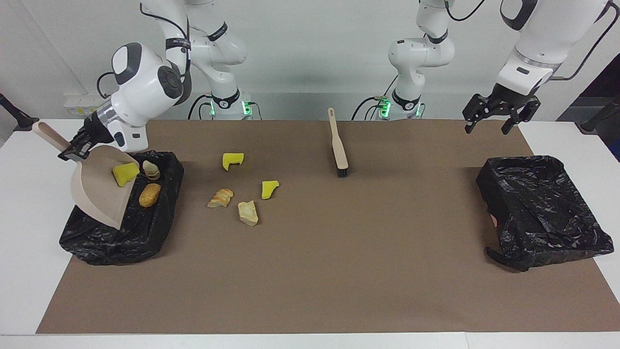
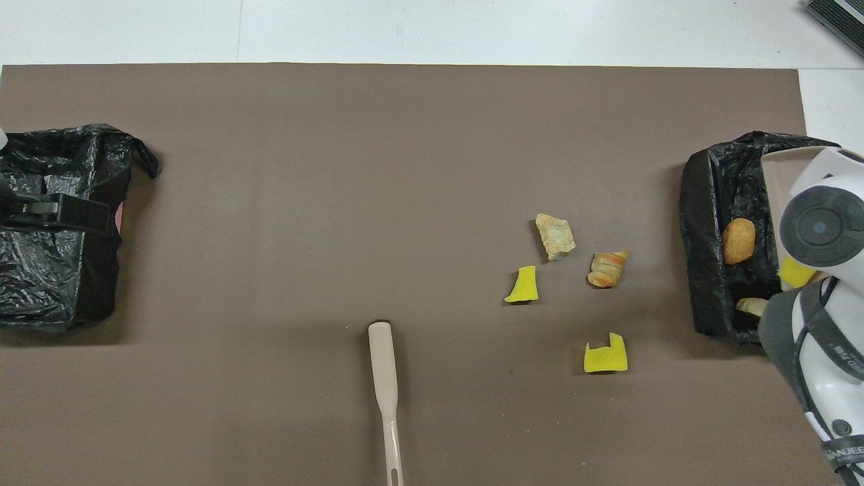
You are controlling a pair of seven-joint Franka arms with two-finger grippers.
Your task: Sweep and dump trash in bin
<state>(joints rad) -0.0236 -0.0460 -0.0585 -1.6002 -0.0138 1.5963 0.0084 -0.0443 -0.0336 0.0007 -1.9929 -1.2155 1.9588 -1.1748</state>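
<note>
Right gripper (image 1: 73, 149), left of frame: clamped on the handle of the tilted dustpan (image 1: 99, 191), yellow chunk (image 1: 125, 173) still resting on the pan. Four trash (image 1: 247, 213) pieces on the mat, centre-left: light, soft, sweep rather than pinch. Left gripper (image 1: 501, 112), upper right: wide, empty, waiting.

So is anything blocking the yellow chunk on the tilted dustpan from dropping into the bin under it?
Nothing visible does. The yellow chunk sits at the edge of the dustpan, which the right gripper holds tilted over the open bin, where two chunks already lie. The left gripper waits, open.
</note>
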